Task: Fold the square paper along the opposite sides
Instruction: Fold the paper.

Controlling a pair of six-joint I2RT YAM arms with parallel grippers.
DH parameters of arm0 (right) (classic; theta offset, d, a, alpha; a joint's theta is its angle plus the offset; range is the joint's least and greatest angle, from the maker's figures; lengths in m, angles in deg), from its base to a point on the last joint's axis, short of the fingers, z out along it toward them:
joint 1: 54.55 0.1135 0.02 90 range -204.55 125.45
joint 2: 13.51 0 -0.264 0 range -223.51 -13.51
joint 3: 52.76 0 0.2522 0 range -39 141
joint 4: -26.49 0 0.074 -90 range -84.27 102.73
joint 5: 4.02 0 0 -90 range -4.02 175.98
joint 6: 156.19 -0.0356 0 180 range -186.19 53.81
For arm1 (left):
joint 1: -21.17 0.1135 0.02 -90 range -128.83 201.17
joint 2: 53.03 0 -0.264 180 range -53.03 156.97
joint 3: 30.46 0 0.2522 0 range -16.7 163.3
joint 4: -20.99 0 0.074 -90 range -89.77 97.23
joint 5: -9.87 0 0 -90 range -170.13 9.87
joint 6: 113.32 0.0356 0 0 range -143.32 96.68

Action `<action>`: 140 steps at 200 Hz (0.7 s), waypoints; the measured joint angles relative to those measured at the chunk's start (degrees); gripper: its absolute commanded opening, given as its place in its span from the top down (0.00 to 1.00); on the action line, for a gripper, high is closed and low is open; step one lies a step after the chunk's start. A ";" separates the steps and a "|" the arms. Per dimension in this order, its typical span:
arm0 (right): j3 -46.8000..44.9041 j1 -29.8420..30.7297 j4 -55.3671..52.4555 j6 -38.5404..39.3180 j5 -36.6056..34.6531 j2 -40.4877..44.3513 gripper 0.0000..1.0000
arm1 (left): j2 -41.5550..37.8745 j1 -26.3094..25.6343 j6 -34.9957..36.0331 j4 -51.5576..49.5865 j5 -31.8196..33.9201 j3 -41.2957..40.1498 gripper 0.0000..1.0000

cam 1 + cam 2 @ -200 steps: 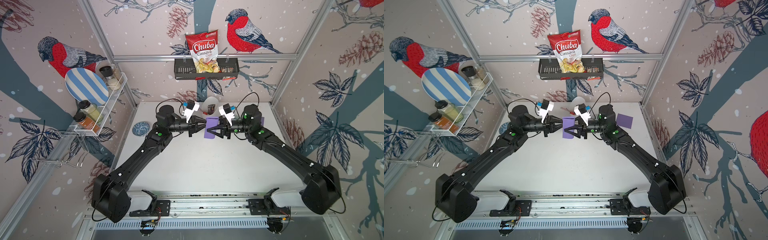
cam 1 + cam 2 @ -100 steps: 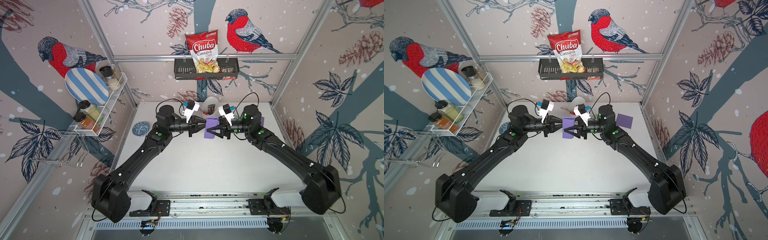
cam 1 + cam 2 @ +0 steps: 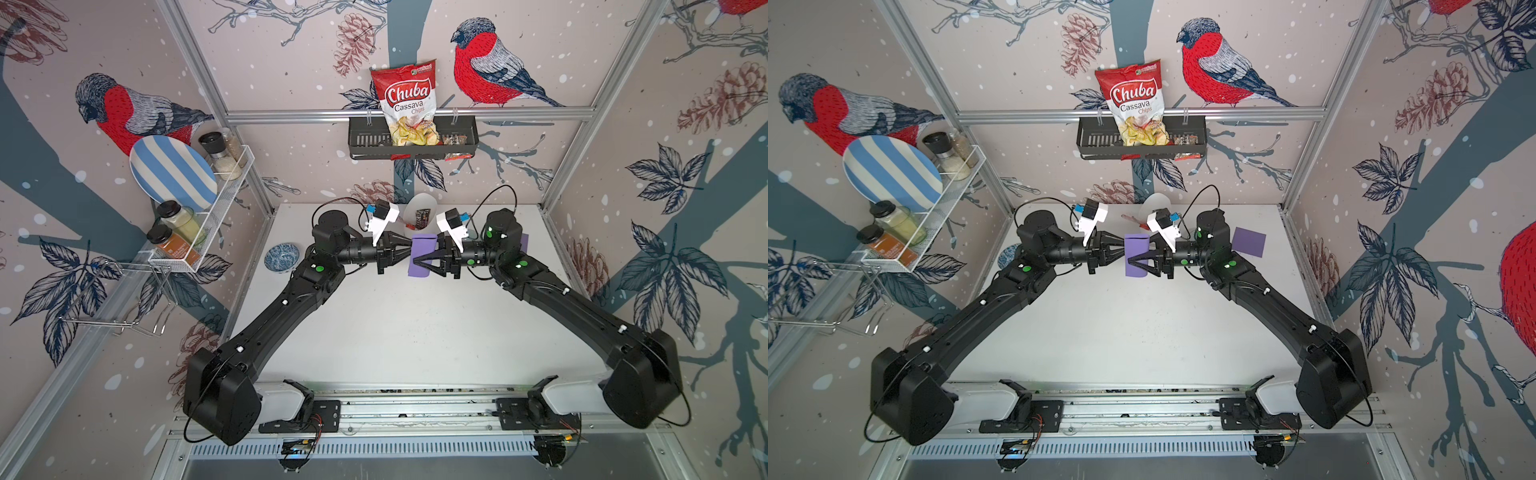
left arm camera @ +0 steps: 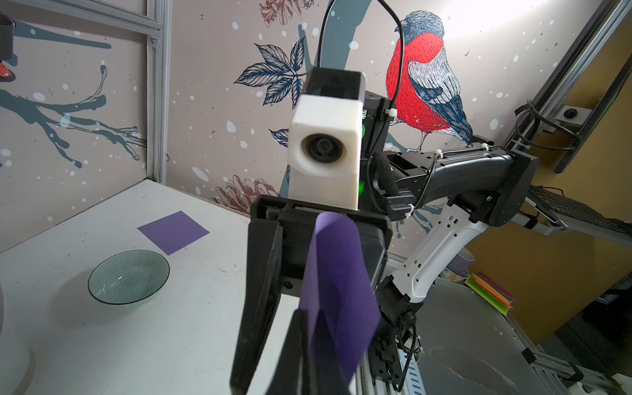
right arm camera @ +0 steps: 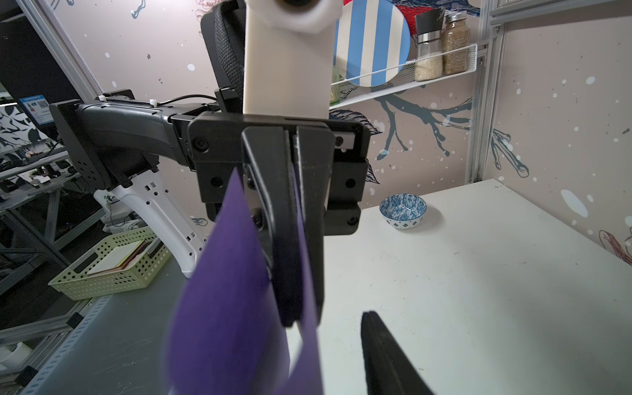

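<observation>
Pinching the paper [image 3: 422,243], the left gripper [image 3: 409,254] is staying put; the right gripper [image 3: 424,261], spread, is barely narrowing around it, uncreased.

Soft, even indoor light: crisp overviews, close-range blur at the wrists.
In both top views the white tabletop [image 3: 395,332] [image 3: 1121,332] is evenly lit from overhead, and the straight aluminium frame bars [image 3: 203,66] lean and bow toward the edges with wide-angle distortion. In the left wrist view, strong glare bleaches part of the bird-print wallpaper [image 4: 513,20], and the clear ribbed glass bowl [image 4: 128,277] throws a pale, soft-edged shadow. In the right wrist view the curled purple paper sheet [image 5: 222,307], close to the lens, is out of focus.
</observation>
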 measured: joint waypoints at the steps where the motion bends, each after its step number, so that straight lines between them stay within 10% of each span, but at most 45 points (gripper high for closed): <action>1: 0.00 0.00 -0.02 0.00 0.00 0.00 0.55 | 0.00 0.00 0.00 -0.02 0.00 0.00 1.00; 140: 0.00 -0.09 -0.07 0.17 -0.39 0.11 0.57 | 0.07 -0.11 1.01 -0.28 0.11 0.00 1.00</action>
